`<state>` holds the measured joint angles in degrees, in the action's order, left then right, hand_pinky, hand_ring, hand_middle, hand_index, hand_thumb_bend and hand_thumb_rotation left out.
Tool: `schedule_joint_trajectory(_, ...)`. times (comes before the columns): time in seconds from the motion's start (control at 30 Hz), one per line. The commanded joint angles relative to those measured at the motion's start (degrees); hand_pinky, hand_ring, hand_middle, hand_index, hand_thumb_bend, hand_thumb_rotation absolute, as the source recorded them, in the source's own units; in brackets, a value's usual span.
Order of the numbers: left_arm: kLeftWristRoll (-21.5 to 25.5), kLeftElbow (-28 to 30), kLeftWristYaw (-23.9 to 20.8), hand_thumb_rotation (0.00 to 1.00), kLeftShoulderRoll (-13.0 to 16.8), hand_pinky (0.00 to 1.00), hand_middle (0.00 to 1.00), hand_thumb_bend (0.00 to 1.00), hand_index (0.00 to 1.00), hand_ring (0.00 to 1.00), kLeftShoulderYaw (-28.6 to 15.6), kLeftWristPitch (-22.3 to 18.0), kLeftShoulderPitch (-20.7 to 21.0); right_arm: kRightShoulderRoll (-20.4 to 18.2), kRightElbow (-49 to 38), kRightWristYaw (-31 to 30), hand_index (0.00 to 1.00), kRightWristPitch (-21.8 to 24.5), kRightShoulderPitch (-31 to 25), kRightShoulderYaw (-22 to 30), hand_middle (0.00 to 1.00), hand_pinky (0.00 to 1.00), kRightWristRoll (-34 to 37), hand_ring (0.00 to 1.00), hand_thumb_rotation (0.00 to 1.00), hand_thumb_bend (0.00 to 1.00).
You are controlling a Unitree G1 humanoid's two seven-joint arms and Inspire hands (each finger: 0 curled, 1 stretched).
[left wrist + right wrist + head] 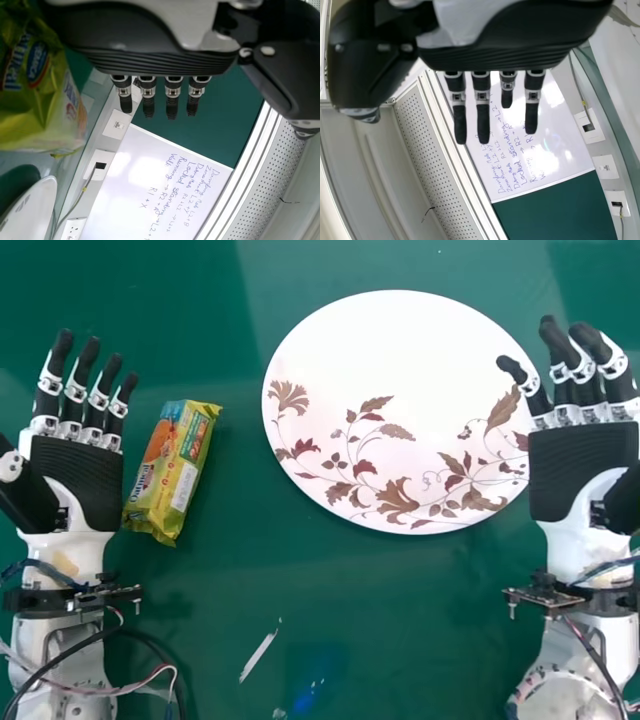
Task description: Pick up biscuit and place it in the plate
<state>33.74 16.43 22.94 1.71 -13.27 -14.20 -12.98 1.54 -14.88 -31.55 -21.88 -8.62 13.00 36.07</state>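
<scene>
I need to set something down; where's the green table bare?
Bare green table shows between the biscuit packet and the floral plate, and nearer the robot between its arms, apart from a pale streak. It's crowded where the left hand sits close beside the packet and where the right hand overlaps the plate's edge.

On the worktop (335,595) before you, the biscuit (175,470) lies left of the plate (400,350), apart from it. You have the left hand (80,475) just left of the biscuit, and the right hand (575,470) at the plate's right side, overlapping its rim in the head view. The plate's middle lies farther from you than the biscuit's.
</scene>
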Motion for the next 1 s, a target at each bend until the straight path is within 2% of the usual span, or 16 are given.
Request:
schedule_joint_trajectory(0.0, -0.43, -0.06, -0.44, 0.92, 0.28, 1.00, 1.00, 1.00, 1.00, 1.00, -0.56, 0.66, -2.05, -1.03, 0.19, 0.27, 0.73, -0.86, -2.38, -0.46, 0.75, 0.74, -0.53, 0.77, 0.42, 0.83)
schedule_joint_trajectory(0.5, -2.43, 2.75, -2.90, 0.94, -1.16, 1.00, 1.00, 1.00, 1.00, 0.98, 0.75, 1.04, -5.08, -1.50, 1.89, -0.69, 0.72, -2.29, -4.55, -1.41, 0.74, 0.70, -1.52, 0.76, 0.44, 0.82)
schedule_joint_trajectory(0.77, -5.01, 4.47, -3.99, 0.92, -1.14, 1.00, 0.99, 1.00, 0.99, 0.95, 1.89, 0.97, -6.51, -1.10, 1.80, -0.48, 0.75, -1.33, -4.94, -2.16, 0.76, 0.71, -1.91, 0.77, 0.46, 0.79)
schedule_joint_trajectory(0.97, -5.06, 6.83, -5.44, 0.91, -2.36, 0.97, 0.98, 1.00, 0.97, 0.94, 2.55, 1.29, -8.85, 0.33, 0.37, -0.54, 0.75, 0.50, -6.68, -2.52, 0.76, 0.70, -1.69, 0.76, 0.43, 0.79)
